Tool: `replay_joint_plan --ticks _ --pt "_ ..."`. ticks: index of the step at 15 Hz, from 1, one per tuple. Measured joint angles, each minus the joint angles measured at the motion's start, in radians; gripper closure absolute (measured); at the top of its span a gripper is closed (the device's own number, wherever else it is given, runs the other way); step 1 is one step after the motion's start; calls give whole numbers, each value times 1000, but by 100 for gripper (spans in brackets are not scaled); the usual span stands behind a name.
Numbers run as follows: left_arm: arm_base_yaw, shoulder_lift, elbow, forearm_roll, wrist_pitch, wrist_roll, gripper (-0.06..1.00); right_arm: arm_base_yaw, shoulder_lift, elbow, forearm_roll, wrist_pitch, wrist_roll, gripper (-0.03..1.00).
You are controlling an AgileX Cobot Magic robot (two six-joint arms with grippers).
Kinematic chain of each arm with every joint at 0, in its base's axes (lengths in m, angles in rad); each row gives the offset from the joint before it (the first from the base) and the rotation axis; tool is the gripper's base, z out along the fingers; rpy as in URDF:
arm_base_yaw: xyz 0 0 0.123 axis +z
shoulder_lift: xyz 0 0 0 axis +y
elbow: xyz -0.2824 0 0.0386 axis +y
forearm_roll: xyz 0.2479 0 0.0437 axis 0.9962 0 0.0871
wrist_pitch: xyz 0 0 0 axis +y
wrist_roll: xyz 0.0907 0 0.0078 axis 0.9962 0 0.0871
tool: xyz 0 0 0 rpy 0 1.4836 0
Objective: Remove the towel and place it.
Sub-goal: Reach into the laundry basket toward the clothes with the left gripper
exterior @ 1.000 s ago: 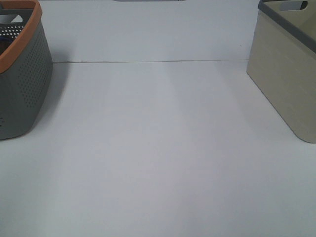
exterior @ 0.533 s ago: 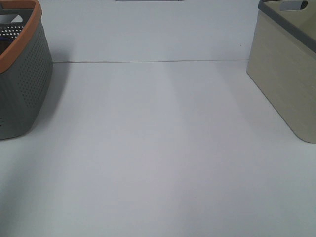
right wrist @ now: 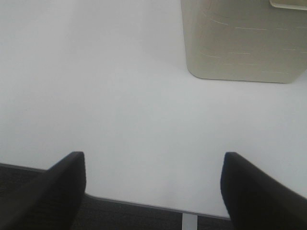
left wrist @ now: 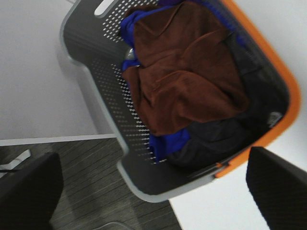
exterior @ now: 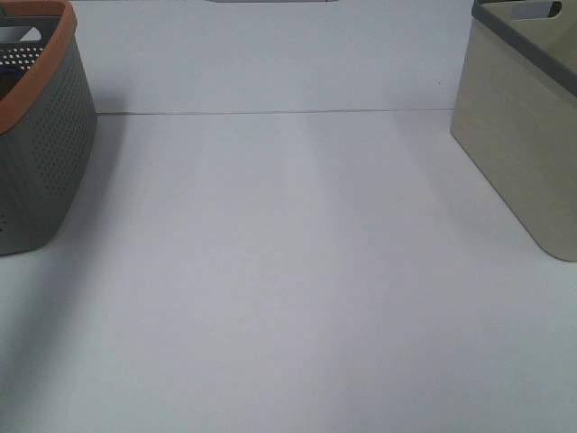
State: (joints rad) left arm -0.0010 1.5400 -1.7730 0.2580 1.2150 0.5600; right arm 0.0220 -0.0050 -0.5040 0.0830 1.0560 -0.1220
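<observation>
The dark reddish-brown towel lies crumpled on top inside the grey basket with the orange rim, over blue fabric and dark clothes. That basket stands at the left edge of the exterior view; only a small bit of the towel shows there. My left gripper is open and empty, held above the basket. My right gripper is open and empty, over bare table near the front edge. Neither gripper shows in the exterior view.
A beige basket with a grey rim stands at the right of the white table; it also shows in the right wrist view. The table's front edge and dark floor lie below the right gripper.
</observation>
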Motion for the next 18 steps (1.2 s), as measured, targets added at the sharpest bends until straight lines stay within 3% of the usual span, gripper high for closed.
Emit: replay_joint_plan --ticks 4,6,7,9,12,15,18 --pt "68 226 -114 27 -41 135 -4 0 0 0 0 0 0 29" --pt "140 322 -150 -48 -72 218 -3 0 0 0 0 0 0 29" --pt "200 404 -168 -179 -102 347 -2 0 0 0 0 0 0 29" --pt "217 461 -171 -244 -120 449 0 0 0 0 0 0 0 29" --pt "220 567 -173 -268 -191 591 3 0 0 0 0 0 0 29" --pt "220 635 -173 -265 -270 629 5 0 0 0 0 0 0 29" --pt "196 696 -173 -258 -332 657 23 0 0 0 0 0 0 29"
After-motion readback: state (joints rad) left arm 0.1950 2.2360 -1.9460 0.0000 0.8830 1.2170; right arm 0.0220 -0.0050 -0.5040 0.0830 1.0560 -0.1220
